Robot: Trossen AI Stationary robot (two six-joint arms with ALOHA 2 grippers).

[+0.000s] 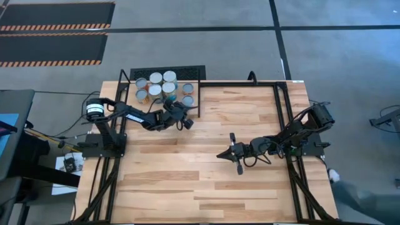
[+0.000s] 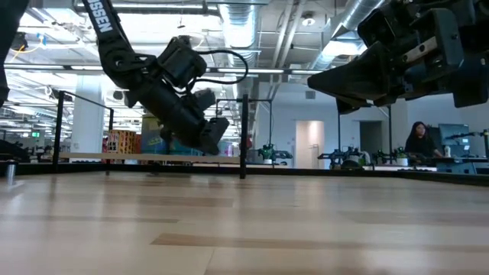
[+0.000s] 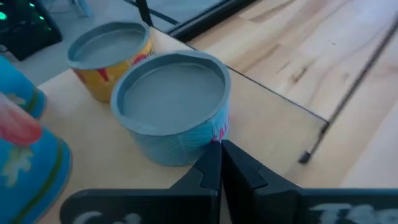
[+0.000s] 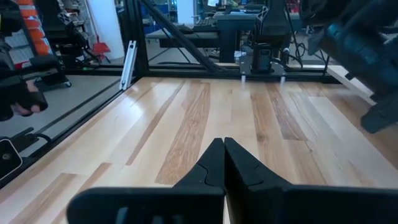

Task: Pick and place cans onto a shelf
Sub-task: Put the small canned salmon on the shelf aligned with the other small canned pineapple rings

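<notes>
Several cans (image 1: 164, 87) with pale round tops stand on their bottoms in a cluster on the shelf (image 1: 195, 95) at the table's far left. In the left wrist view a blue can (image 3: 174, 118) is nearest, with a yellow can (image 3: 112, 56) behind it and more blue cans (image 3: 25, 155) to the side. All of them rest on the pale shelf board (image 3: 267, 106). My left gripper (image 3: 221, 152) is shut, slanting down, its tips at that blue can's lower wall; the high view shows the left gripper (image 1: 185, 112) at the cluster's near right corner. My right gripper (image 1: 220, 154) hangs shut over mid-table, holding nothing. My left gripper's shut fingertips (image 3: 214, 149) stand against the lower side wall (image 3: 208, 134) of the nearest blue can, coming slanting down from the table's near side. I cannot tell whether they touch it. The can stands upright on the shelf board.
Thin black rods (image 3: 348, 93) edge the shelf, and a black frame (image 1: 284, 119) runs along the table's sides. Bare planked tabletop (image 1: 200, 184) lies between and in front of the arms. A person (image 2: 419, 141) sits far off in the room behind.
</notes>
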